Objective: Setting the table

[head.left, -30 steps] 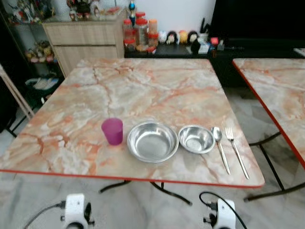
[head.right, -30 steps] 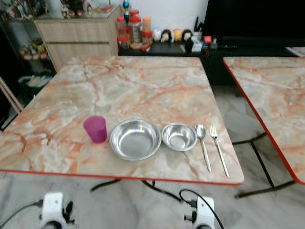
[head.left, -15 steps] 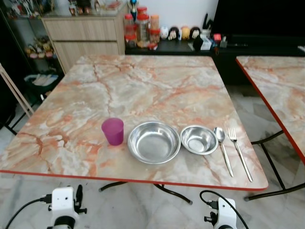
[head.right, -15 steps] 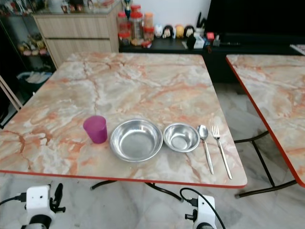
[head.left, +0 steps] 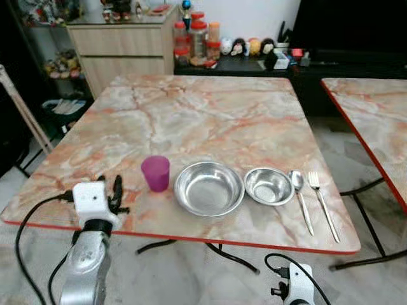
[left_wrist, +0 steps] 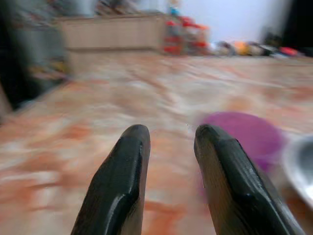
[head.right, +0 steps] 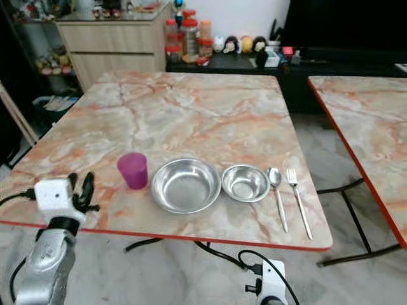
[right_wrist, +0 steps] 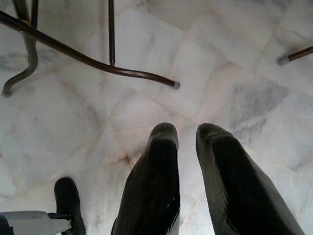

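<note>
On the marble table (head.left: 203, 114) a row stands near the front edge: a purple cup (head.left: 156, 173), a large steel bowl (head.left: 208, 188), a small steel bowl (head.left: 269, 185), a spoon (head.left: 299, 194) and a fork (head.left: 322, 202). My left gripper (head.left: 115, 192) hovers over the table's front left corner, a short way left of the cup, open and holding nothing. Its wrist view looks along the fingers (left_wrist: 128, 161) past the blurred cup (left_wrist: 244, 139). My right gripper (right_wrist: 187, 132) hangs below the table edge over the floor, fingers close together.
A second marble table (head.left: 375, 121) stands to the right across a gap of tiled floor. Behind are a wooden cabinet (head.left: 121, 47), jars (head.left: 197, 41) and a dark low unit with small figures (head.left: 254, 46). Metal table legs (right_wrist: 98, 63) cross the floor.
My left arm has risen from below the table edge to the front left corner, fingers pointing past the cup's left side. The camera shifted slightly; the tableware has not moved.
</note>
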You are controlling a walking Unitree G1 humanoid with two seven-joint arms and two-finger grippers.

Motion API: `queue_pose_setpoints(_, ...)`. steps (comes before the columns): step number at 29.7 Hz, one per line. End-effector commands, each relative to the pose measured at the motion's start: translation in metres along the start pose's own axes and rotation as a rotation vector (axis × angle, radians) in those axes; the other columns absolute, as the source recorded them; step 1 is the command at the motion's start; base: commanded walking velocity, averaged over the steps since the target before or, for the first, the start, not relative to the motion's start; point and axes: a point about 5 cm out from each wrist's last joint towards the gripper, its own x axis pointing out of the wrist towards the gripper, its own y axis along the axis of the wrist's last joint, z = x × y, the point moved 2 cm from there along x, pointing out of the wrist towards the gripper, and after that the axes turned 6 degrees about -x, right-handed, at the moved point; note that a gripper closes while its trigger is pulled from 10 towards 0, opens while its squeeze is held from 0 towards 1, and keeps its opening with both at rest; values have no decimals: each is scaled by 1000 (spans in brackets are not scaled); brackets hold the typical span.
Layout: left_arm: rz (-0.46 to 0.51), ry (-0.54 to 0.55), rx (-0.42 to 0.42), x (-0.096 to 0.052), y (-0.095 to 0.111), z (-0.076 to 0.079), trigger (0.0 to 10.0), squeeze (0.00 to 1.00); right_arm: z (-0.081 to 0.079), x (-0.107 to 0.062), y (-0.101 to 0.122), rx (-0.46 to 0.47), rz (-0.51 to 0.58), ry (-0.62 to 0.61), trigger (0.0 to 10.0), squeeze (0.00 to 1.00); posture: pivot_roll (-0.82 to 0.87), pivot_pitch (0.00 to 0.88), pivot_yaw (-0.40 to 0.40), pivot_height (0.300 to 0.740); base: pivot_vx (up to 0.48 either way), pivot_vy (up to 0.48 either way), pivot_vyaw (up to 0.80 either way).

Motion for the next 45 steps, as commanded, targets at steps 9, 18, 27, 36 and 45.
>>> queue_pose_setpoints(9, -134, -149, -69, 13, -6, 32, 10000, 0, 3, -1, -5, 47, -7, -31, 10000, 0, -10, 0, 40, 740, 0, 0, 0)
queue_pose_setpoints(18, -5, -114, -13, 17, 22, 25, 10000, 0, 2, -1, -4, 33, -9, -23, 10000, 0, 7, 0, 29, 740, 0, 0, 0)
queue_pose_setpoints(27, -9, -145, 74, 25, 24, 26, 10000, 1000, 0, 0, -1, 32, -2, -18, 10000, 0, 10, 0, 27, 740, 0, 0, 0)
queue_pose_setpoints(36, -86, -104, 141, 44, 20, 22, 10000, 0, 0, 0, -2, 36, -6, -19, 10000, 0, 7, 0, 29, 740, 0, 0, 0)
queue_pose_setpoints(45, -155, -113, 176, 78, 23, 32, 10000, 0, 0, -1, -2, 39, -6, -21, 10000, 0, -2, 0, 28, 740, 0, 0, 0)
